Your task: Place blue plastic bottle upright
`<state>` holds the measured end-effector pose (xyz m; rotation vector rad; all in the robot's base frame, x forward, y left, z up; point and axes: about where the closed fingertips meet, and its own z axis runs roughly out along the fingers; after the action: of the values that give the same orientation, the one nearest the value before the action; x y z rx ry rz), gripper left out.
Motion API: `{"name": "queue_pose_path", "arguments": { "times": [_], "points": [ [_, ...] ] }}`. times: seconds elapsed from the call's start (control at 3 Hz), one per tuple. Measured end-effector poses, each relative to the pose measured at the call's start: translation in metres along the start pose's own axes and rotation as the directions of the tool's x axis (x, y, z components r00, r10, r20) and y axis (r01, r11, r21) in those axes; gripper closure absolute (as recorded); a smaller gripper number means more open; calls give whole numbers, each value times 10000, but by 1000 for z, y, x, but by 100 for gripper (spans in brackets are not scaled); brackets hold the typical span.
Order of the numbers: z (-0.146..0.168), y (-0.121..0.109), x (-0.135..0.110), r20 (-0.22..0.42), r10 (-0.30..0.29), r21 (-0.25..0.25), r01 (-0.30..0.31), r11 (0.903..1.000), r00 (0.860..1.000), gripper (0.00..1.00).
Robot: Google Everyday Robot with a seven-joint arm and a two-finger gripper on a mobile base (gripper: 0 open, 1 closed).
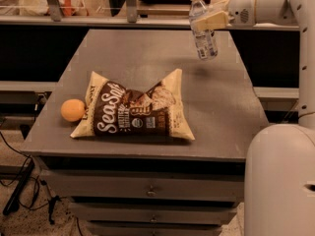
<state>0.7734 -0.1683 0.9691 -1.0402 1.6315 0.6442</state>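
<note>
The blue plastic bottle [204, 33] is a small clear bottle with a white cap. It hangs nearly upright in the air, cap up and tilted slightly left, above the far right part of the grey table [147, 63]. My gripper [208, 19] comes in from the right and is shut on the bottle's upper body, below the cap. The bottle's base is a little above the tabletop.
A brown and cream chip bag [135, 109] lies flat at the table's middle front. An orange [73, 110] sits at its left near the left edge. My white arm [261, 6] reaches in from the right. My base [280, 181] fills the lower right. Shelving stands behind the table.
</note>
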Motion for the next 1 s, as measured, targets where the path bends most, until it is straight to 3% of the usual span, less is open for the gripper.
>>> {"name": "queue_pose_path", "arguments": {
  "times": [1.0],
  "points": [
    [-12,-3,8,901,-517,60,513,9987,9946,100]
  ]
}}
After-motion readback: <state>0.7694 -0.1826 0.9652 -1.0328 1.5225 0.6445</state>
